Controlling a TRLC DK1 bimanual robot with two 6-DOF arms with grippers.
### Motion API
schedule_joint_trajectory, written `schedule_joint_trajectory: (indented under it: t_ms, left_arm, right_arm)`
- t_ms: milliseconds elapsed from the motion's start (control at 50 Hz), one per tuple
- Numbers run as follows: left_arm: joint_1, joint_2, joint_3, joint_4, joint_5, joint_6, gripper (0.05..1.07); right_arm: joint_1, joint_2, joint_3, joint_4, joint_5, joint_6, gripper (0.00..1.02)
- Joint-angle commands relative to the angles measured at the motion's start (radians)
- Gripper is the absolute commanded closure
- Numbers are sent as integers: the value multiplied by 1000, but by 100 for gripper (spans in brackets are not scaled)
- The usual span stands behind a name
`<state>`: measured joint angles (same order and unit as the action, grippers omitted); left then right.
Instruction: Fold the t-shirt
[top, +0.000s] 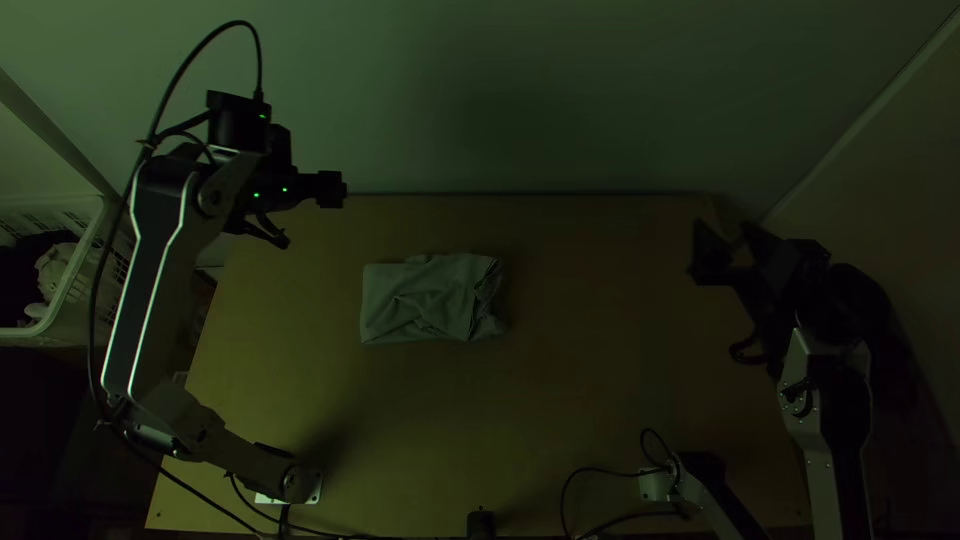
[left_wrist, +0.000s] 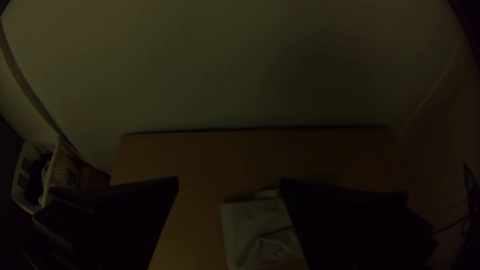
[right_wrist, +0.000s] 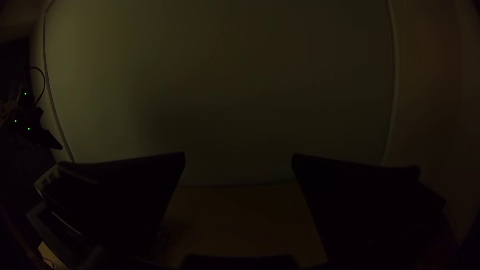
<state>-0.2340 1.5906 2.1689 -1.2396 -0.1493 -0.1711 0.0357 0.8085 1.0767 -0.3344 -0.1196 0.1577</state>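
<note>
The t-shirt (top: 420, 300) is laid as a compact, wrinkled, folded bundle on the worktop (top: 600, 400), left of centre and nearer the far edge. Light, soft, limp handling is to be expected; loose layers may slide apart. Grip should be taken through all layers at the smoother left side (the right end is ruffled). The left claw (left_wrist: 230, 178) is spread near the far-left corner; the right claw (right_wrist: 239, 154) is spread near the far-right corner. The ruffled end is displayed in the top view; in the left wrist view it is masked by the left claw.
</note>
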Motion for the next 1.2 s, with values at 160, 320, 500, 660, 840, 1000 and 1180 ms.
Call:
schedule_joint_trajectory:
  t_ms: [160,320,500,660,840,1000,1180]
  left_arm:
    - [256,-270,-277,115,146,74,10]
    - [312,-460,-526,233,155,116,10]
    - [321,-672,-801,361,155,133,10]
    - [326,-839,-1025,474,157,133,10]
    - [329,-960,-1209,531,157,122,10]
    - [328,-1090,-1410,617,191,122,10]
    - [315,-1236,-1606,690,191,94,10]
  right_arm:
    - [-31,-100,-26,38,8,-56,4]
    - [-31,-180,-80,44,11,-76,4]
    - [-31,-284,-164,46,12,-98,4]
    - [-33,-408,-278,61,14,-141,5]
    - [-37,-562,-434,89,15,-193,5]
    - [-60,-689,-564,120,20,-201,5]
    - [-74,-796,-692,121,21,-225,5]
